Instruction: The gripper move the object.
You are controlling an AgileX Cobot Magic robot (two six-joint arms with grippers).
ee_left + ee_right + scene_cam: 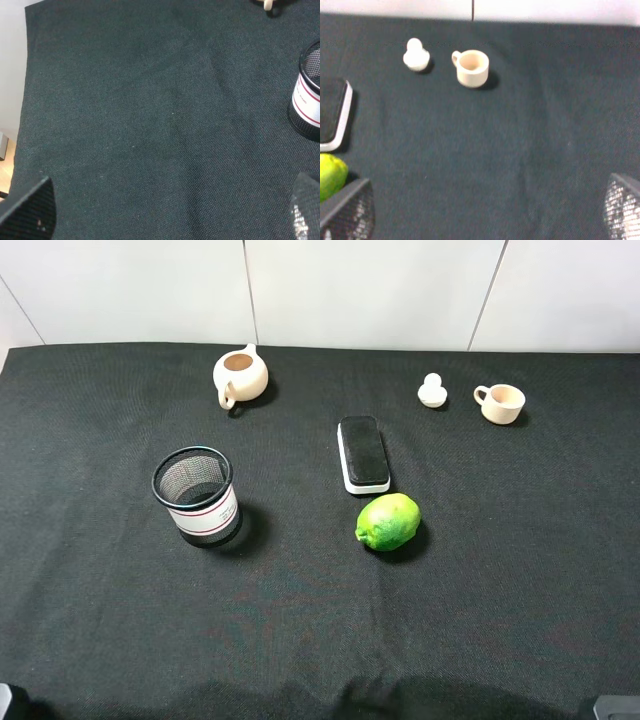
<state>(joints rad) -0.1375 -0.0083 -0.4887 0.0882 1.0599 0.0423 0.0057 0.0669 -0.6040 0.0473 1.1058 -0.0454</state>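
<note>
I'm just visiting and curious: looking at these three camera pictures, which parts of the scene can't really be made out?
- Teapot: in the left wrist view the frame edge cuts off all but a sliver.
- Mesh cup: half cut by the left wrist view's edge.
- Lime and black eraser: cropped in the right wrist view.
- Lid: blurred there, small in the high view.
- Both end effectors: only fingertips show in the frame corners.

Lid point(432, 391): I see it upright on black cloth point(500, 570), just beside cup point(501, 403), apart.
Teapot point(240, 376): far side, open top, no lid.
Mesh holder point(197, 495): near left, upright.
Eraser point(363, 453): center, lime point(388, 522) just in front.
Grippers: can't make out from up here.
</note>
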